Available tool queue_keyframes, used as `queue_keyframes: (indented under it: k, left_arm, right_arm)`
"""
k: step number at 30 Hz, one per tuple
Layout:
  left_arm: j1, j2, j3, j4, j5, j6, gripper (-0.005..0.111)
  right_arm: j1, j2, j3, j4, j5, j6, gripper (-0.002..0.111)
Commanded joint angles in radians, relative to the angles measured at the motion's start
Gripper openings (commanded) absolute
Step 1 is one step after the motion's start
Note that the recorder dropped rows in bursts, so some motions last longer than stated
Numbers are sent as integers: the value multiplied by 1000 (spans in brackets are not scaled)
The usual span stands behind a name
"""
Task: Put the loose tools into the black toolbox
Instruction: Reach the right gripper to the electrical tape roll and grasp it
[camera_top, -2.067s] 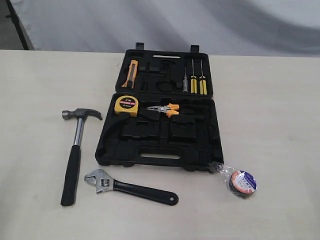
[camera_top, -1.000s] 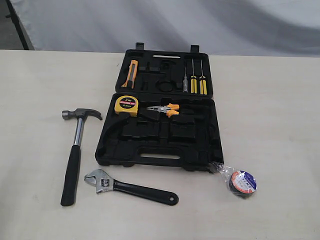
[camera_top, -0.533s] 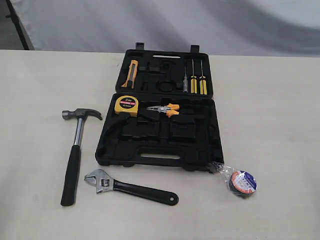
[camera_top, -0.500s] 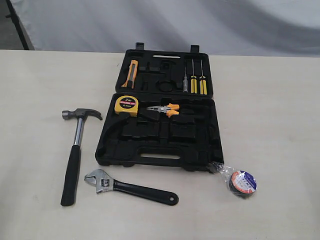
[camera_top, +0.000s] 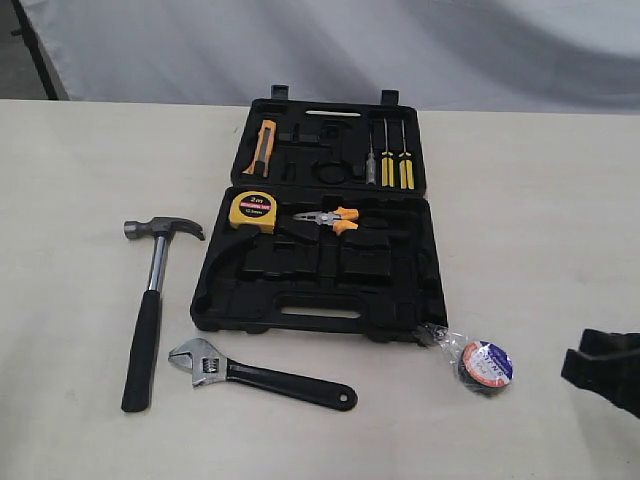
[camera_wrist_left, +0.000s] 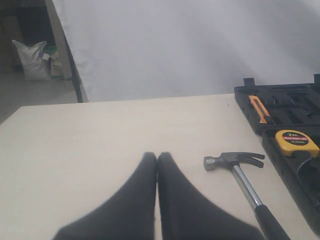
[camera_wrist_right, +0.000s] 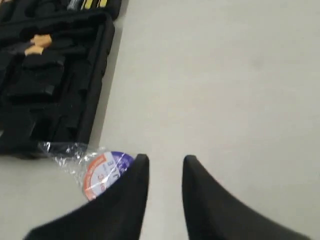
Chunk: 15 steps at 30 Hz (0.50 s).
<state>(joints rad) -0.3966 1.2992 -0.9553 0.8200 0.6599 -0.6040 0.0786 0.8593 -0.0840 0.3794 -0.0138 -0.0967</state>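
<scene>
Hammer (camera_top: 148, 315), steel head and black handle, lies flat on the table (camera_top: 80, 180) at 9 o'clock of the toolbox (camera_top: 400, 290), head toward the far edge, apart from the case. Adjustable wrench (camera_top: 262, 377) is on the table at 7 o'clock of the toolbox, its head end near the hammer's butt, not touching. Toolbox lies open, both halves flat. Yellow tape measure (camera_top: 251, 211) and orange-handled pliers (camera_top: 330, 218) sit in the near half, orange knife (camera_top: 262, 146) and yellow screwdrivers (camera_top: 394, 168) in the far half. Tape roll (camera_top: 485, 365) in clear wrapper is on the table at 5 o'clock of the toolbox, wrapper end at the case corner. Left gripper (camera_wrist_left: 155, 155) has its fingers pressed together, holding nothing, over bare table near the hammer head. Right gripper (camera_wrist_right: 165, 160) has its fingers parted, nothing between them, at 3 o'clock of the roll, the roll just beside one finger.
</scene>
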Motion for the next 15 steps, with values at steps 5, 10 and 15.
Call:
queue_keyframes:
  k: [5,10,15]
  left_arm:
    - [3,-8,9,-14,-17,-10,1]
    - [3,-8,9,-14,-17,-10,1]
    - [3,-8,9,-14,-17,-10,1]
  right_arm:
    - [287,431,-152,-4,-77,-12,69]
    - [290,633,-212,-4,-229,-126,90]
    - [290,691,-233,-4,-219,-155,90]
